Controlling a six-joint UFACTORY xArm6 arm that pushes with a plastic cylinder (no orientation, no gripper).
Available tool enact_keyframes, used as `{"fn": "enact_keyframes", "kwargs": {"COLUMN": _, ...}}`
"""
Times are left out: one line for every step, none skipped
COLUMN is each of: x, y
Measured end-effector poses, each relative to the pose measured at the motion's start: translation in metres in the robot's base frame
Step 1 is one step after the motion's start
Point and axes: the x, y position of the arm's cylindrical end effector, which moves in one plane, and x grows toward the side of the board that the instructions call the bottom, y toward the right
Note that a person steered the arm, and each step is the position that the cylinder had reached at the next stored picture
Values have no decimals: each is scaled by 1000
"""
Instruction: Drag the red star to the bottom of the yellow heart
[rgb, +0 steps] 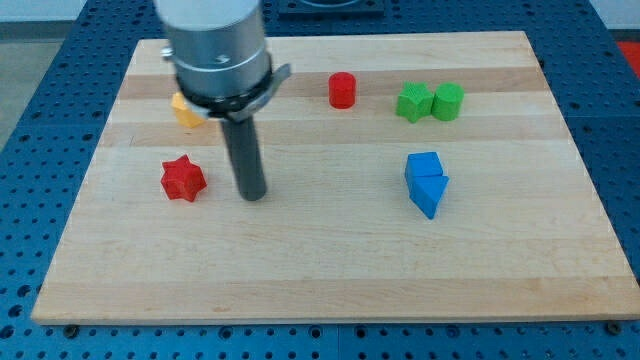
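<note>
Wooden board fills most of the frame, on a blue perforated table that shows past all 4 edges.

Arm ends in a bare rod; no pincer, so nothing to read as apart, together or clamped. My tip touches down left of centre, just to the right of the red star, with a narrow strip of bare wood between them. Not touching.

Red star: left-centre of the frame, near the board's left edge but with wood showing on all sides. Open board below it down to the bottom edge.

Yellow heart: upper left of the frame, partly hidden behind the arm's metal housing; shape hard to confirm from the visible part. It sits above the star, well apart.

Other blocks:
- Red cylinder, upper centre.
- 2 green blocks, upper right: green star touching green cylinder.
- 2 blue blocks right of centre, touching: blue cube above, blue wedge below.

Whole lower third of the board is bare wood.
</note>
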Motion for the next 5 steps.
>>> {"fn": "enact_keyframes", "kwargs": {"x": 28, "y": -26}}
{"fn": "enact_keyframes", "kwargs": {"x": 23, "y": -79}}
{"fn": "enact_keyframes", "kwargs": {"x": 22, "y": -109}}
{"fn": "enact_keyframes", "kwargs": {"x": 10, "y": -99}}
{"fn": "enact_keyframes", "kwargs": {"x": -5, "y": -76}}
